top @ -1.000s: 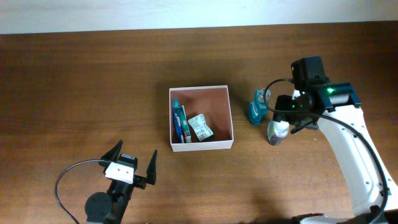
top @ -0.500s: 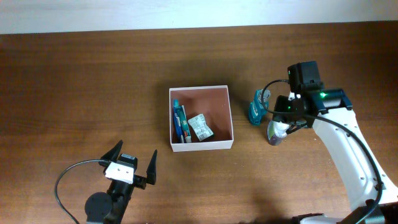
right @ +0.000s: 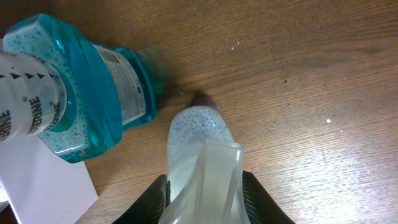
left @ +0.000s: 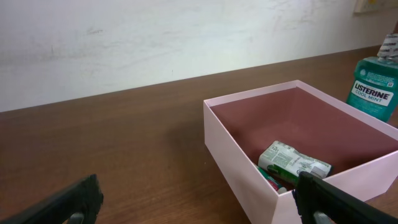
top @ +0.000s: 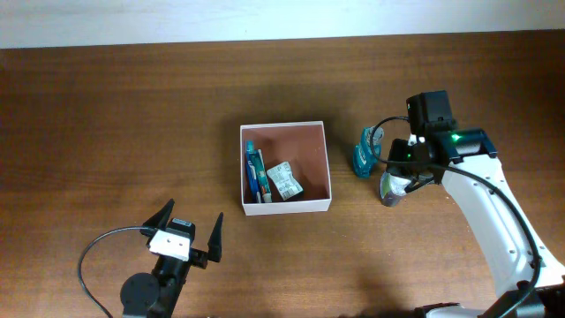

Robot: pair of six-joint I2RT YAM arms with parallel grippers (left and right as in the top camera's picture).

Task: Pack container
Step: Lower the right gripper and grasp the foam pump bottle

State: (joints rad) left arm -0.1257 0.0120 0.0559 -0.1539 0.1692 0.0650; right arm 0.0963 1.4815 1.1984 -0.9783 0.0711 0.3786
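Black left gripper (top: 194, 210) stands nearest with jaws spread wide and empty, the container (top: 287, 208) sits centrally beyond it, and right of that the right gripper (right: 205, 194) pinches the clear bottle (right: 196, 134) beside the teal mouthwash bottle (right: 99, 87).

Brown wood table (top: 106, 106); scuffed white wall (left: 124, 43) behind.

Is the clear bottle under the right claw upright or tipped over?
Upright. The right wrist view looks straight down on the clear bottle: its cap sits pinched in the right claw, its base on the table.
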